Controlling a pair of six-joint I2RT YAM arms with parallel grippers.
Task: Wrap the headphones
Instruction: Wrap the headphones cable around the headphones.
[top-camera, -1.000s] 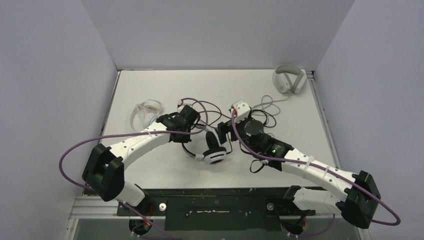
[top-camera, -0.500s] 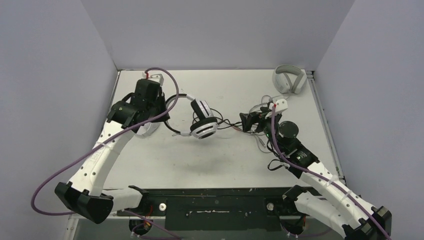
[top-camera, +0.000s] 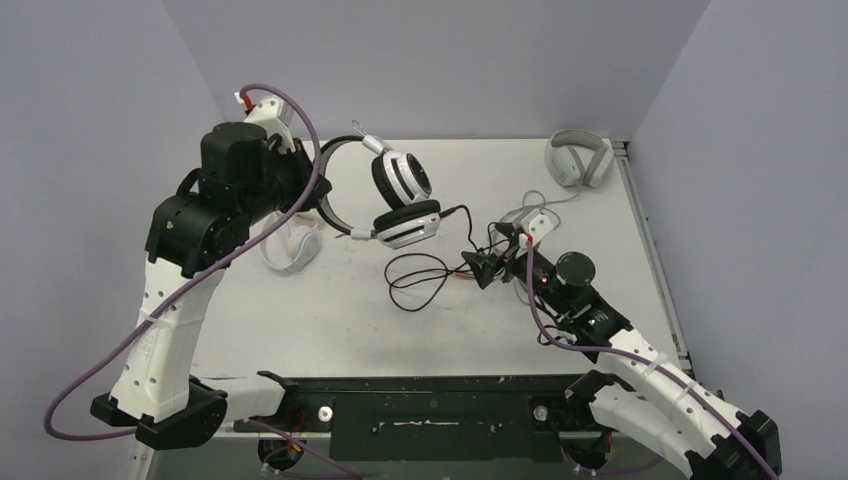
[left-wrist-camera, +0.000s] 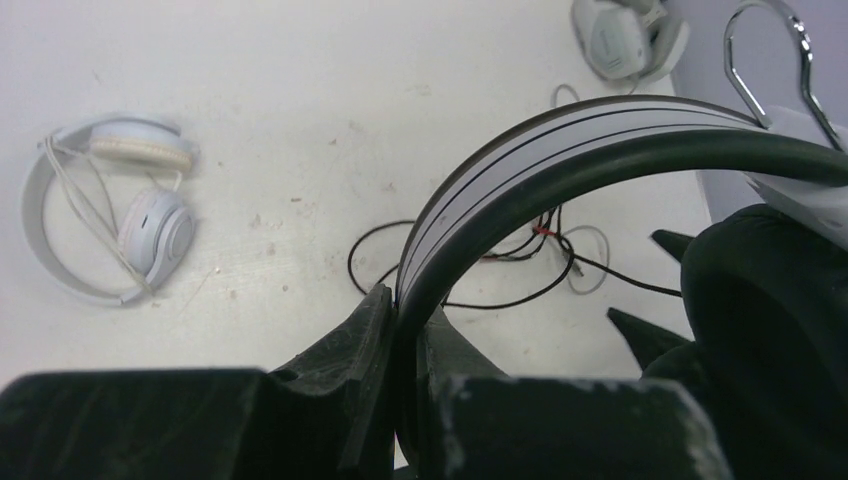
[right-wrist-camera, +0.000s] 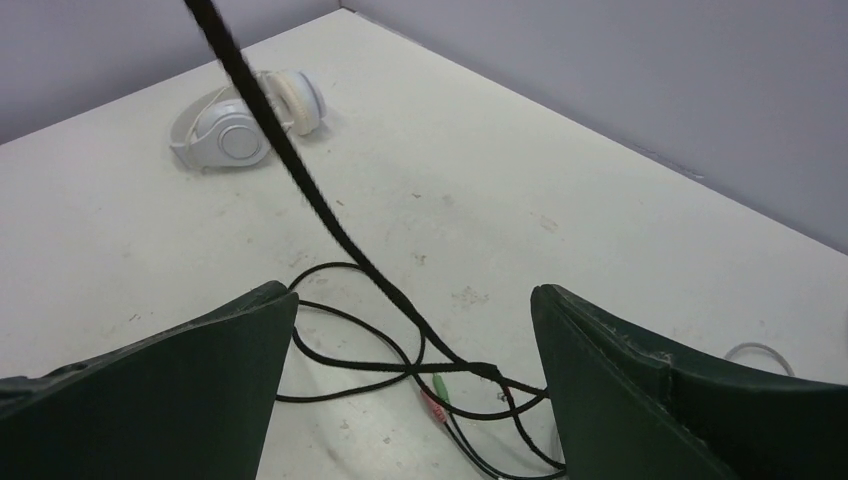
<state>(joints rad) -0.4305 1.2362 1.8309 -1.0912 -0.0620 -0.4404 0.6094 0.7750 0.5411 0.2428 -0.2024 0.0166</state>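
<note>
Top external: the left claw is clenched on the headset band, holding it aloft toward 11 o'clock of the table. The right claw, released, hovers well above the cable tangle near centre. Closing there may pinch crossed strands and knot them. The hanging headset could also slip from that thin grip.

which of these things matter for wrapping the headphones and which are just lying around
Job: black-and-white headset, lifted in the shut left gripper; its black cable, below the open right gripper; white pair, not held.
Lying about: grey pair at the far right corner.
</note>
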